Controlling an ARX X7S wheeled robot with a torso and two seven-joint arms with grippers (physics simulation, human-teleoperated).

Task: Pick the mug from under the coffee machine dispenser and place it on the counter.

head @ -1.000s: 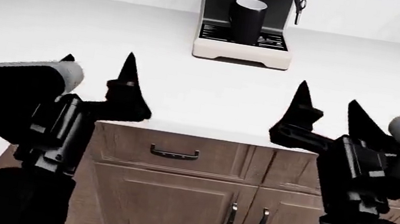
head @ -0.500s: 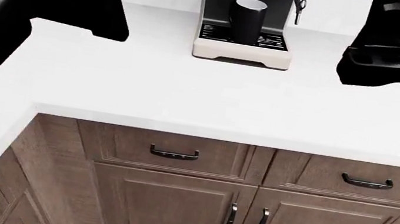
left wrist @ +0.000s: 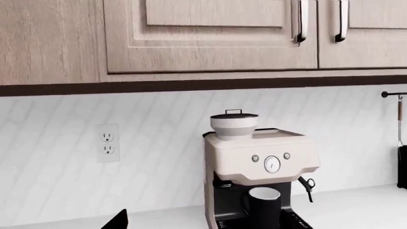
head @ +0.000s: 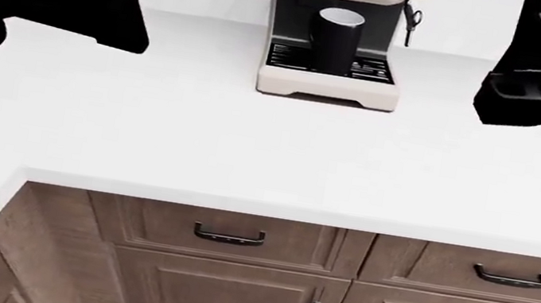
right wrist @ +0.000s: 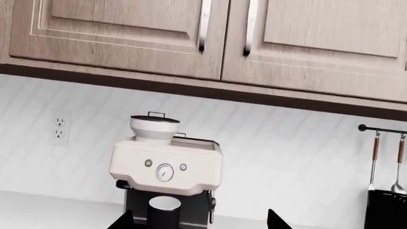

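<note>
Change: against the head view of half a second back, the cream-white boxy coffee machine dispenser [head: 335, 36] sits lower and slightly larger in frame, the cabinet fronts have slid down, and both arms remain raised at the upper corners; a second back they hung low over the counter's front edge.
Meaning: judged from this, the view has tipped or closed in on the machine and the reach toward the mug has only begun; nothing is gripped.
Mug: tall matte black mug with a white interior [head: 335, 39] stands upright on the black slotted drip tray [head: 373, 70] inside the machine's black recess, under the spout; also seen in both wrist views [left wrist: 263, 207] [right wrist: 164, 214].
Mug contents: none visible; the inside is hard to see.
Counter: broad smooth white countertop [head: 250, 140] over brown wooden drawers, with room in front of the machine for the set-down.
Left gripper: two dark fingertips show at the frame edge, well apart, spread.
Right gripper: [right wrist: 200, 220] two dark fingertips stand well apart, spread, framing the mug and pinching nothing.
</note>
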